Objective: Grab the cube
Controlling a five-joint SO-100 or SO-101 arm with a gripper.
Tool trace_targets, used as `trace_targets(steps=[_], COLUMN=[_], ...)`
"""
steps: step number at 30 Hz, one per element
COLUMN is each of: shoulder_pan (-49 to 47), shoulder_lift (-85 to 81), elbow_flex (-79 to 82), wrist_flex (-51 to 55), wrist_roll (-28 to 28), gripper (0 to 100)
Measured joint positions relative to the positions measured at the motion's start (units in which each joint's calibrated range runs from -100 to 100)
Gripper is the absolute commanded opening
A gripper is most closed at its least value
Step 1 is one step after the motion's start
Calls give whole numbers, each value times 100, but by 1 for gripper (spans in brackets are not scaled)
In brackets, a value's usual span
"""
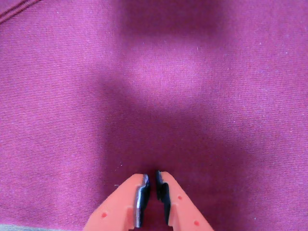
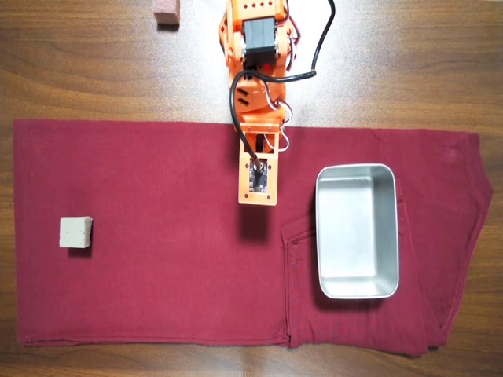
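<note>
Gripper (image 1: pixel 152 180): orange fingers with dark inner pads (image 1: pixel 142 197), tips nearly together with only a thin slit between them, nothing held; it hangs over bare maroon cloth (image 1: pixel 154 86) in the wrist view. Arm (image 2: pixel 255 94): orange, reaching down from the top edge of the overhead view onto the cloth's upper middle. Steel tray (image 2: pixel 357 289): on the cloth, just right of the arm's end. Cube (image 2: pixel 76 232): pale beige-grey, on the cloth near its left edge, well apart from the gripper. Reddish-pink block (image 2: pixel 167 12): on the wooden table (image 2: pixel 94 71), top edge.

Bare red cloth (image 2: pixel 157 236) lies open between the tool (image 1: pixel 152 185) and the cube (image 2: pixel 76 232); the steel tray (image 2: pixel 357 287) stands on the opposite side.
</note>
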Motion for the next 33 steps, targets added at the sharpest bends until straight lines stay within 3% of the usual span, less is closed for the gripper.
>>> trace_targets(steps=[33], shoulder_pan=[-150], shoulder_lift=[0], elbow_flex=[9], wrist_flex=[0], wrist_roll=[68], gripper=[4])
